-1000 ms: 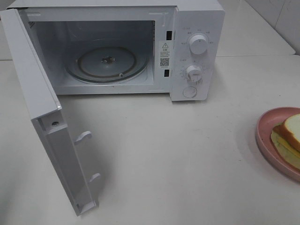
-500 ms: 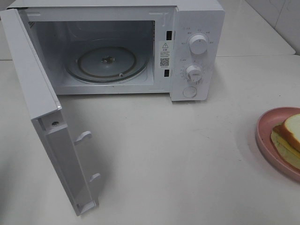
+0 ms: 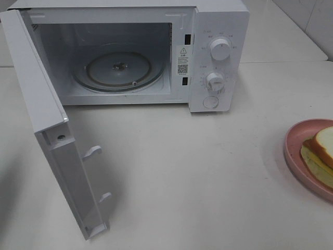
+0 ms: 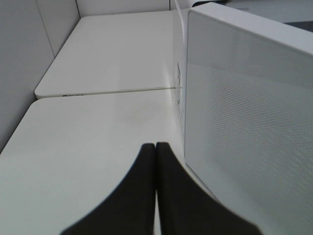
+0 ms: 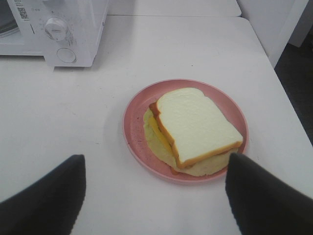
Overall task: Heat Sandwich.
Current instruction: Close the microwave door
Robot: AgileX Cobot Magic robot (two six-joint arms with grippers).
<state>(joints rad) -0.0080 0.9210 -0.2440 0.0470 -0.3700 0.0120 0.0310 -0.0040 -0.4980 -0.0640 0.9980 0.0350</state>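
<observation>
White table [image 3: 208,172], microwave [image 3: 218,31] door [image 3: 47,130] open, its warning sticker [image 3: 182,58] unreadable; sandwich [image 5: 193,129] on pink plate [image 5: 134,127]. Left gripper [image 4: 155,147] pinched shut, empty; right gripper [image 5: 155,196] spread wide, empty.

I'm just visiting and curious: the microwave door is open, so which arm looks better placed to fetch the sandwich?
The right. Its open end effector faces the sandwich on the pink plate; the left end effector is shut beside the microwave door.

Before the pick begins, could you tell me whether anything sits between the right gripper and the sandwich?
Nothing visible does: the right gripper is open, with bare table between it and the sandwich on the pink plate.
</observation>
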